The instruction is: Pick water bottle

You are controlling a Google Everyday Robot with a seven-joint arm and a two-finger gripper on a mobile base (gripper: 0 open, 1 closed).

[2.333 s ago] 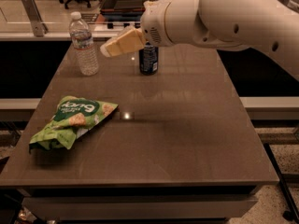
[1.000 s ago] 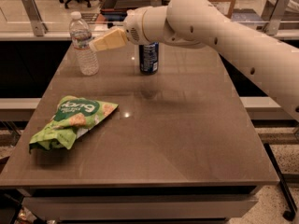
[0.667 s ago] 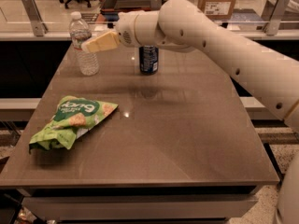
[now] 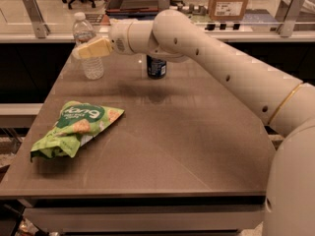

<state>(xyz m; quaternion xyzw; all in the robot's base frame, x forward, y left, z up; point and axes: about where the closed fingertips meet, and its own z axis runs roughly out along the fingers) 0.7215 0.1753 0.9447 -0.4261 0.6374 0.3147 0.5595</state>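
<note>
The water bottle [image 4: 93,67] is clear ribbed plastic with a white cap. It stands upright at the far left corner of the brown table [image 4: 197,141]. My gripper [image 4: 87,49] is cream-coloured and reaches in from the right at the height of the bottle's upper body. It overlaps the bottle in this view and hides part of its middle. I cannot tell whether it touches the bottle. The arm stretches from the lower right across the back of the table.
A dark blue soda can [image 4: 156,67] stands at the far middle, just under my forearm. A green chip bag [image 4: 76,128] lies at the front left. A glass rail and office chairs are behind the table's far edge.
My gripper has moved left, from beside the soda can to in front of the water bottle. The bottle, the can and the bag have not moved.
</note>
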